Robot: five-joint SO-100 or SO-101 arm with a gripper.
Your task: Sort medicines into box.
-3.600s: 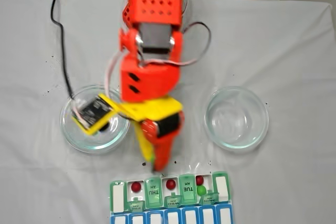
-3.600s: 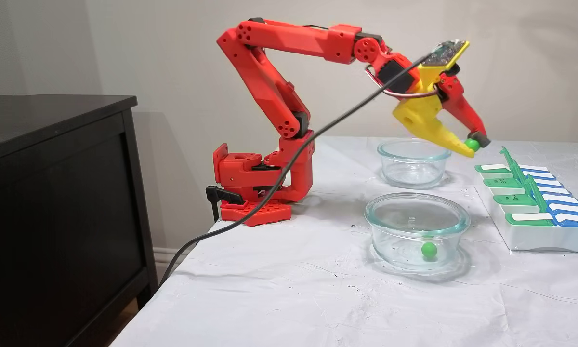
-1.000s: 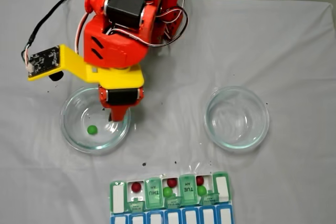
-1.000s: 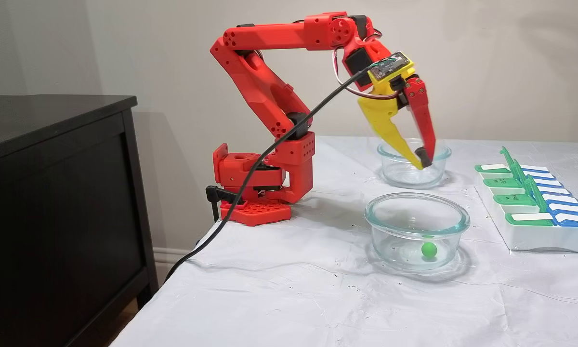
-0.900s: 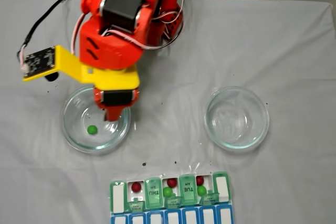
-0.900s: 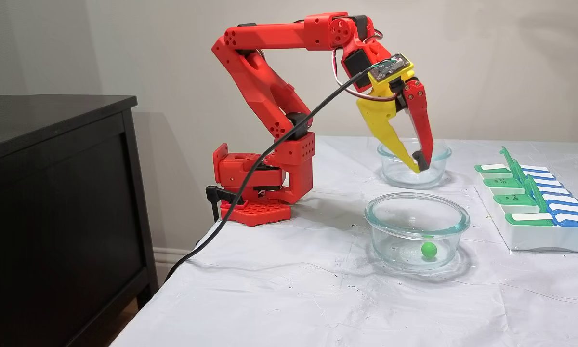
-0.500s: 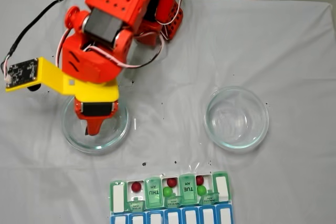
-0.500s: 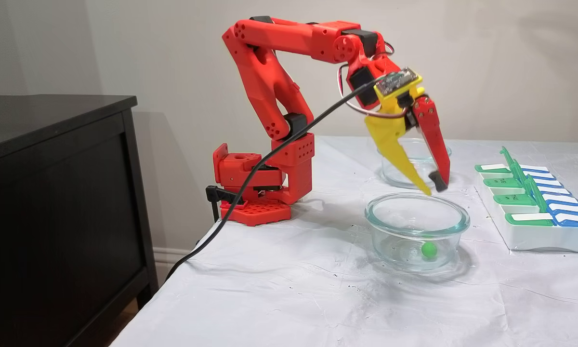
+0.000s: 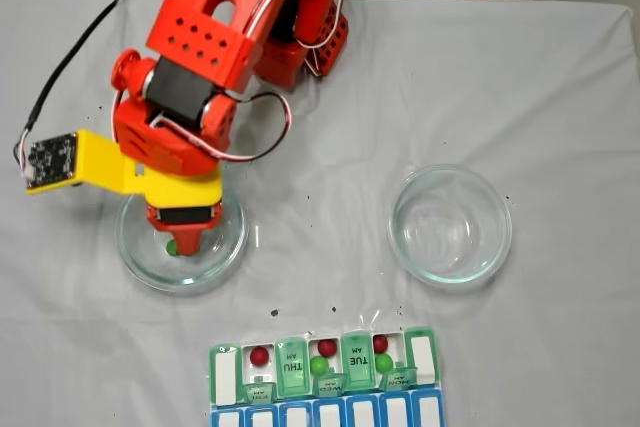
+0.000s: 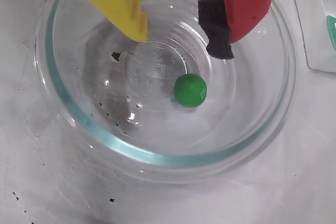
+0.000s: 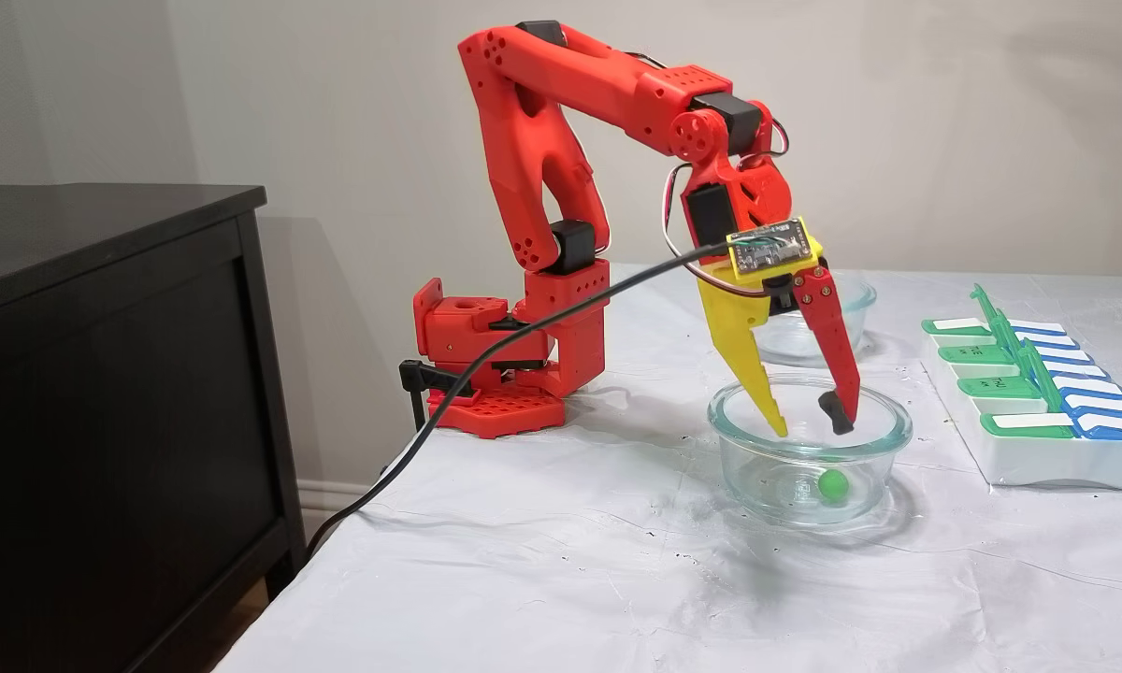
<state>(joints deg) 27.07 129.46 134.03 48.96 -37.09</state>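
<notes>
One green medicine (image 10: pixel 190 90) lies on the bottom of a clear glass dish (image 10: pixel 157 158). My gripper (image 10: pixel 181 43) hangs open just above it, its yellow finger to the left and its red, black-padded finger to the right, both fingertips inside the rim. In a fixed view from the side the gripper (image 11: pixel 811 428) dips into the near dish (image 11: pixel 757 477), with the green medicine (image 11: pixel 833 483) below it. From above, the arm hides part of that dish (image 9: pixel 232 247). The box (image 9: pixel 225 375) holds red medicines (image 9: pixel 260 355) and green medicines (image 9: pixel 320 366) in its open green compartments.
A second glass dish (image 9: pixel 450 224) stands to the right in a fixed view from above. The box (image 11: pixel 1028 458) sits at the right in a fixed view from the side, lids raised. A black cable (image 11: pixel 524 327) trails off the table's left edge beside a dark cabinet (image 11: pixel 103 374).
The green medicine I held 3.6 s ago now lies in the box. My open gripper has swung from the box over the near dish and lowered inside its rim.
</notes>
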